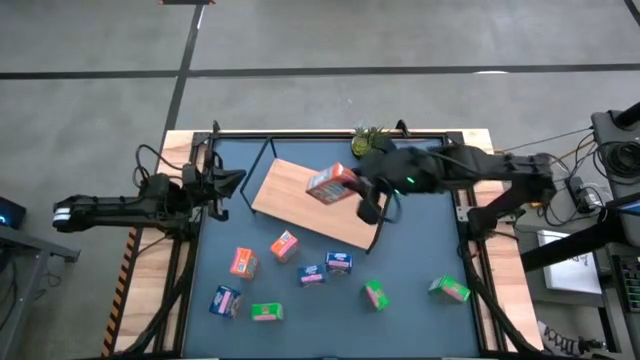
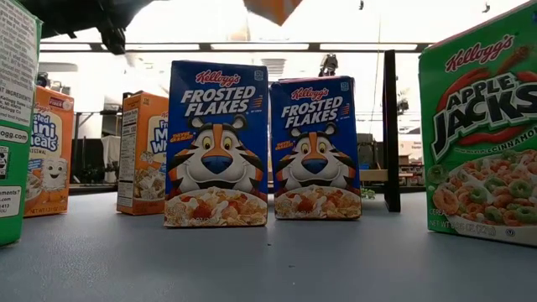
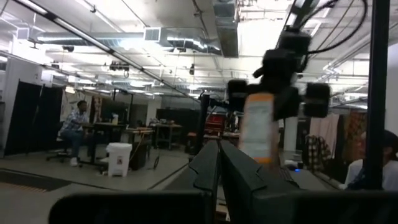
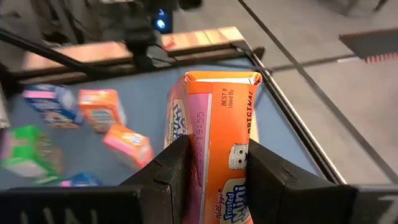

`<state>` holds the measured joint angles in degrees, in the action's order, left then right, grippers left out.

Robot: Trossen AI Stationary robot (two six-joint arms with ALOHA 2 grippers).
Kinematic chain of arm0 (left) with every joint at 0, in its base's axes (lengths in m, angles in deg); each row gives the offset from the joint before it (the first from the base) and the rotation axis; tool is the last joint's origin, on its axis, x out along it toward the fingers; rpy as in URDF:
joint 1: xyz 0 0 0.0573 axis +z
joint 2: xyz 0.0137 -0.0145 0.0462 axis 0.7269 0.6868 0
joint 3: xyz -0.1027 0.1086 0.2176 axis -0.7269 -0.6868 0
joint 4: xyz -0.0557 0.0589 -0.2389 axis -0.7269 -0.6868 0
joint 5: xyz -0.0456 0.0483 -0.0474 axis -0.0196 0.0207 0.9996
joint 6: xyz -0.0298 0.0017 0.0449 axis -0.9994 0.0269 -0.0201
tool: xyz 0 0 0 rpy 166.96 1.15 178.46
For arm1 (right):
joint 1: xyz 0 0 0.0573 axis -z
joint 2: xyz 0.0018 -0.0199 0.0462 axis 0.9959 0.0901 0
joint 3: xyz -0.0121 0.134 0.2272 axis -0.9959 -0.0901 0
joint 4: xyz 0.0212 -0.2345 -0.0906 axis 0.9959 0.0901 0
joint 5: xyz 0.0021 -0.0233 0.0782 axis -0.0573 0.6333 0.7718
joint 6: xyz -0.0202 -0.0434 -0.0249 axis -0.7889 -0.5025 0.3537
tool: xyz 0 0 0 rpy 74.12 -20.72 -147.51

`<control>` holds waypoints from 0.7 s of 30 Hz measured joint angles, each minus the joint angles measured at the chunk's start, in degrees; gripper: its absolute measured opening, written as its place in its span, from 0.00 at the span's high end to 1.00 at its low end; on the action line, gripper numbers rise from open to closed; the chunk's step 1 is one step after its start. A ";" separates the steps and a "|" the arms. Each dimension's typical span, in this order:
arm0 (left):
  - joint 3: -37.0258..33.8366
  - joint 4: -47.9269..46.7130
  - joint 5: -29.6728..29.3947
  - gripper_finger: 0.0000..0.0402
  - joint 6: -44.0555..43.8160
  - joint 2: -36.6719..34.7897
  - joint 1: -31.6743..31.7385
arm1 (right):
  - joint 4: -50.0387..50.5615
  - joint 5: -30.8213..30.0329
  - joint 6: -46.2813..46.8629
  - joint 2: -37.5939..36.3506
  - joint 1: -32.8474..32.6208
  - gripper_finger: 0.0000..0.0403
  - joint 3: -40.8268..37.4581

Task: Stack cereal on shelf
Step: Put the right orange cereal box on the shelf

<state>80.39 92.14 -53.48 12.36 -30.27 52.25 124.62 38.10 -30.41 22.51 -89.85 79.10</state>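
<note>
The right claw [image 1: 345,185] grips an orange-red cereal box [image 1: 331,183] above the light-wood shelf [image 1: 300,205], which lies near the desk's [image 1: 420,250] far edge. The left claw [image 1: 232,182] rests shut and empty at the left edge. Other cereal boxes [image 1: 285,245] are scattered toward the near edge.

The orange cereal box [image 4: 214,149] has a pink side panel and white frosted-wheat figures. Two blue boxes [image 2: 217,143] show an orange, black-striped tiger over golden flakes. Right of them, a green box [image 2: 480,134] bears red lettering and orange and green rings. The shelf [image 1: 300,205] is pale wood on the dark blue counter [image 1: 420,250].
</note>
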 joint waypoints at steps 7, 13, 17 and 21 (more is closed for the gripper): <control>0.00 0.59 -0.04 1.00 -0.46 -1.08 0.00 | -2.02 2.06 -6.31 5.98 7.03 0.72 0.00; 0.00 0.63 -0.02 1.00 -0.58 -1.56 0.00 | -12.47 1.68 -15.47 13.02 10.84 0.72 0.02; 0.00 0.37 -0.01 1.00 -2.06 -1.42 -0.01 | -19.13 1.65 -19.88 18.66 12.83 0.72 0.02; 0.00 0.12 0.40 1.00 -4.50 -1.43 0.00 | -18.54 1.61 -22.33 22.62 14.03 0.72 0.02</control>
<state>80.39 92.26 -53.07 7.86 -31.70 52.25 106.08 39.71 -52.75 45.13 -75.82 79.12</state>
